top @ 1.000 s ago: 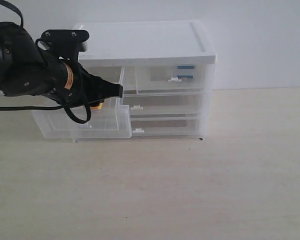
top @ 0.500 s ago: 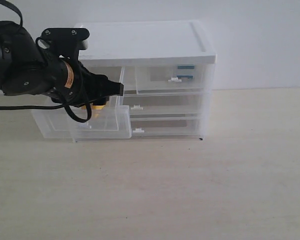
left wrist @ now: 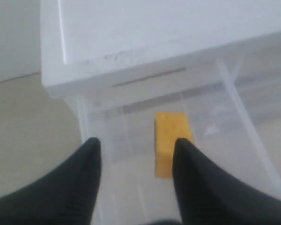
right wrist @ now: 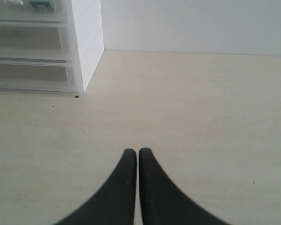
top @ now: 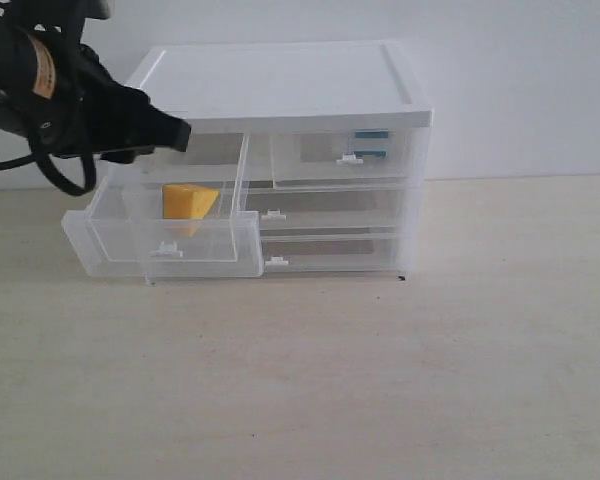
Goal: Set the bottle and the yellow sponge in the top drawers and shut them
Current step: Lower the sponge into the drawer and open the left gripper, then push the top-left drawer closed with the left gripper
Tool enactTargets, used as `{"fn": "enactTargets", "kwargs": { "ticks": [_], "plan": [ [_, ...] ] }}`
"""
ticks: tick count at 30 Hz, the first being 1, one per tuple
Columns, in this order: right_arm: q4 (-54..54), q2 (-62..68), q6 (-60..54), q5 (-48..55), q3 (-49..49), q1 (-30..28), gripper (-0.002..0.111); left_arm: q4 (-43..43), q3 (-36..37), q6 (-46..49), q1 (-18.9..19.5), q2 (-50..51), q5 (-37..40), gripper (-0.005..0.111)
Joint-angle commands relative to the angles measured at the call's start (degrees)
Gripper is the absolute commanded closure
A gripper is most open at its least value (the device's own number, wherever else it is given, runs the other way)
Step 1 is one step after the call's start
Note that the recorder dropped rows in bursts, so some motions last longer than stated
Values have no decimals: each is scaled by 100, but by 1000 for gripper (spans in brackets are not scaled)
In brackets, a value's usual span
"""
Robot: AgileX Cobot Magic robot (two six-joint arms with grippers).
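Note:
The yellow sponge (top: 188,201) lies loose inside the pulled-out top left drawer (top: 110,255); the left wrist view also shows the sponge (left wrist: 171,140) on the drawer floor. My left gripper (top: 178,136) hangs open above the drawer's back left part, near the cabinet's top edge, holding nothing. In the left wrist view the left gripper (left wrist: 136,143) has its jaws wide apart. The top right drawer (top: 345,165) is pushed in. Teal and white parts of the bottle (top: 372,143) show dimly through its front. My right gripper (right wrist: 138,151) is shut on nothing above bare table.
The white-topped cabinet (top: 280,85) stands at the back of the light wooden table (top: 380,380), against a white wall. Two wider drawers (top: 330,210) below are pushed in. The open drawer juts out toward the table's front left.
My left gripper has let go of the sponge and risen up and to the left out of the drawer. The sponge now rests in the open drawer.

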Motion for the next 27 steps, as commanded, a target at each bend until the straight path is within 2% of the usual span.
{"fn": "enactTargets", "kwargs": {
  "ticks": [1,5,9,14,20,27],
  "plan": [
    [-9,-29,-16,-54,22,-19,108,-924,-42,1457,-127,-510,1027,99],
    [-9,-29,-16,-54,22,-19,108,-1812,-19,2047,-127,-948,2053,102],
    [-9,-29,-16,-54,22,-19,108,-2546,231,2521,-127,-990,2260,102],
    [-9,-29,-16,-54,22,-19,108,-3076,870,2870,-127,-671,1422,103],
    [-9,-29,-16,-54,22,-19,108,-3051,880,2662,-127,-88,281,103],
    [-9,-29,-16,-54,22,-19,108,-2901,880,2615,-115,259,-420,103]
  ]
}}
